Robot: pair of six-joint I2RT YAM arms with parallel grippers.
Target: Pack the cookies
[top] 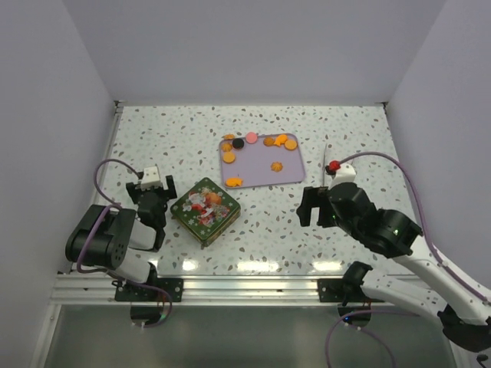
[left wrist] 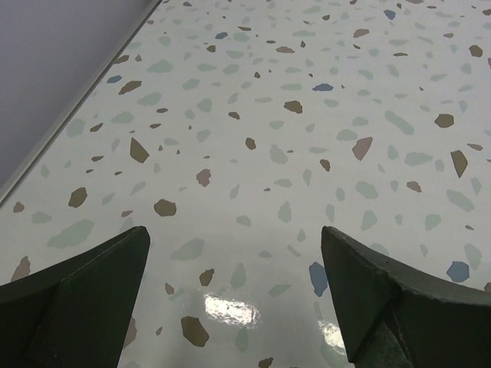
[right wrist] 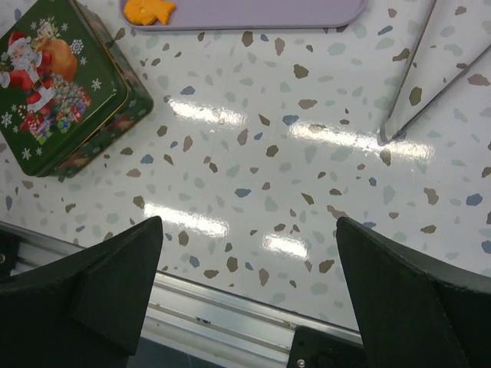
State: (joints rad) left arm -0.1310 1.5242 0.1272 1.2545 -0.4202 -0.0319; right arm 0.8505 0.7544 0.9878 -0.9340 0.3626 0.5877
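Several cookies (top: 281,141) lie on a lilac tray (top: 293,171) at the table's middle back: mostly round orange, one black (top: 238,143), one pink (top: 252,137), a fish-shaped orange one (top: 233,182) at the tray's front, also in the right wrist view (right wrist: 148,10). A closed green Christmas tin (top: 205,210) with Santa on its lid stands in front of the tray, also in the right wrist view (right wrist: 61,84). My left gripper (top: 153,207) is open and empty left of the tin. My right gripper (top: 317,207) is open and empty right of the tin.
Metal tongs (right wrist: 418,77) lie on the terrazzo table right of the tray, thin in the top view (top: 326,159). The table's metal front rail (top: 245,288) runs along the near edge. Grey walls close in the left, back and right.
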